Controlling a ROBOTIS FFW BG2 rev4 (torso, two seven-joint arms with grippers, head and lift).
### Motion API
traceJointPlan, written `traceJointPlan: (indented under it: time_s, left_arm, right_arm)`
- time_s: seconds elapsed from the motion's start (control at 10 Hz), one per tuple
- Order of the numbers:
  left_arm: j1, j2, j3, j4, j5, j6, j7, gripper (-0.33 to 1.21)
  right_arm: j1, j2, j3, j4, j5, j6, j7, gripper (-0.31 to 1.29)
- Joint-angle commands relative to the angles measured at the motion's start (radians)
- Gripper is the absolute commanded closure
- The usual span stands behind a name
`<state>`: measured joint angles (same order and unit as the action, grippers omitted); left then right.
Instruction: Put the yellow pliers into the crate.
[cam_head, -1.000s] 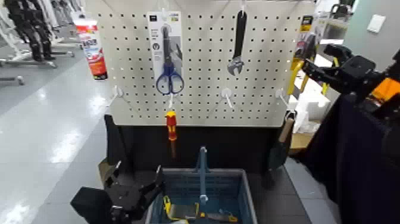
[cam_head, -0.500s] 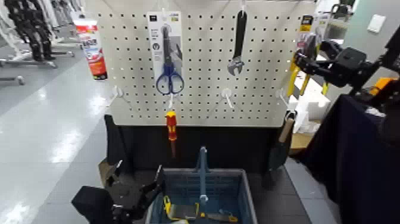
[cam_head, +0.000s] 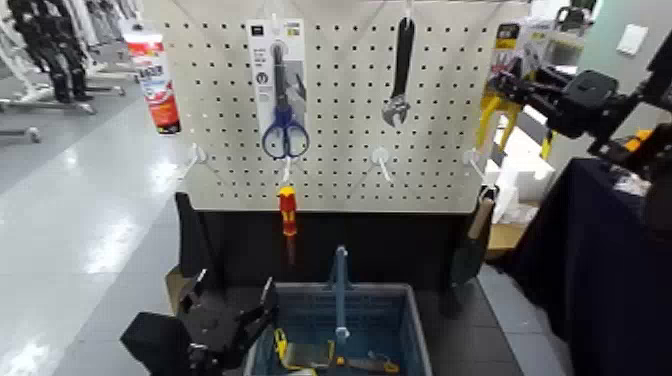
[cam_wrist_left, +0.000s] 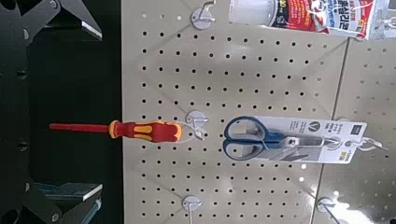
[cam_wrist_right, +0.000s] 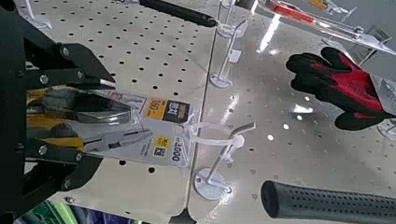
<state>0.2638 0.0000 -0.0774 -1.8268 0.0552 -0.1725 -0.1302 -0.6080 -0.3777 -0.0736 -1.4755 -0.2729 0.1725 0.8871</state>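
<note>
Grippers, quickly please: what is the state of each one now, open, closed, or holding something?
Left gripper: open, holding nothing, low beside the crate.
Right gripper: closed on the yellow pliers on their card, at the pegboard's right edge.

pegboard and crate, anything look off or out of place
One thing: the yellow pliers on their card hang from a hook on the pegboard's face, near its right edge, with the right gripper closed around them. The left gripper waits low beside the crate. Nothing looks spilled or damaged.

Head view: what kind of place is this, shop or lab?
Probably a mock hardware-store aisle in a lab or showroom: carded scissors and a wrench hang on pegboard hooks, a shopping-style crate sits below, and other robot rigs stand on the open floor.
</note>
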Motion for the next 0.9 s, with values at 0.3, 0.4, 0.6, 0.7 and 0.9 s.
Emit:
traceJointPlan:
  time_s: [0.3, 0.4, 0.6, 0.7, 0.9]
  left_arm:
    - [0.0, -0.008, -0.002, 0.001, 0.0, 0.004, -0.002, 0.17]
    - [0.0, -0.008, -0.001, 0.0, 0.0, 0.004, -0.002, 0.17]
    - [0.002, -0.009, -0.004, 0.0, 0.002, 0.004, -0.002, 0.17]
    - [0.003, -0.009, -0.004, 0.0, 0.003, 0.004, -0.003, 0.17]
    - [0.003, -0.009, -0.002, 0.0, 0.003, 0.007, -0.005, 0.17]
  right_arm:
    - [-0.004, 0.0, -0.003, -0.005, 0.018, -0.002, -0.005, 1.12]
    - [-0.006, -0.001, -0.003, -0.003, 0.018, 0.001, -0.005, 1.12]
    - [-0.007, -0.003, -0.006, -0.02, 0.02, 0.009, -0.004, 1.12]
    - [-0.006, -0.006, -0.009, -0.035, 0.023, 0.021, 0.0, 1.12]
    - [0.002, -0.007, -0.014, -0.045, 0.023, 0.039, 0.006, 1.12]
